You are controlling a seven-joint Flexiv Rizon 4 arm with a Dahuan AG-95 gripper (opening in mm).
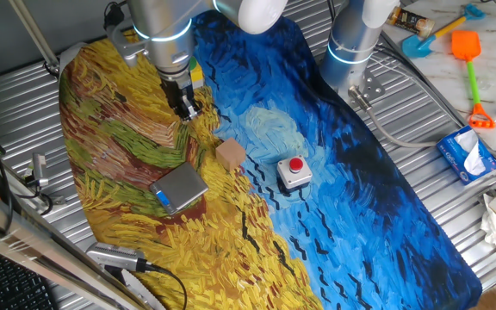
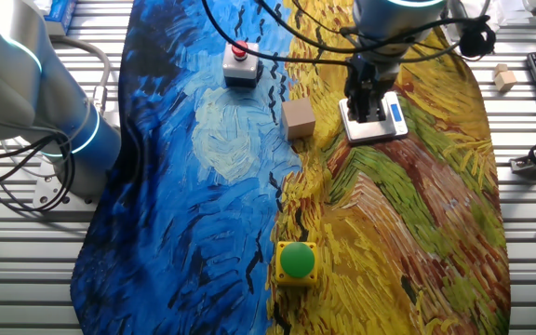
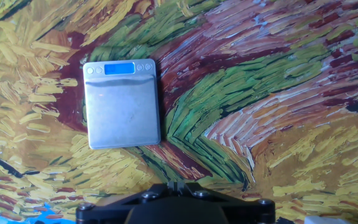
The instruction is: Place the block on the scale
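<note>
I see the block (image 1: 230, 153) as a small plain tan wooden cube, sitting on the painted cloth (image 1: 360, 198) just left of centre in one fixed view and upper centre in the other (image 2: 298, 118), right where the yellow strokes meet the blue. The scale (image 1: 179, 189) is a flat square with a brushed grey top and a blue strip at one edge — it lies lower left of the block in one fixed view, apart from it, and fills the upper left of the hand view (image 3: 122, 103) with its blue display along the top edge. My arm comes down from the top of the frame with the wrist pointing straight at the cloth, and the gripper (image 1: 184, 108) hangs above the yellow area, upper left of the block. In the other fixed view the gripper (image 2: 366, 108) overlaps the scale (image 2: 380, 126) — whether it is over it or beside it I cannot tell. The fingers look close together with nothing between them, but I cannot tell if they are fully closed. The block stands clear of the gripper, to its side.
</note>
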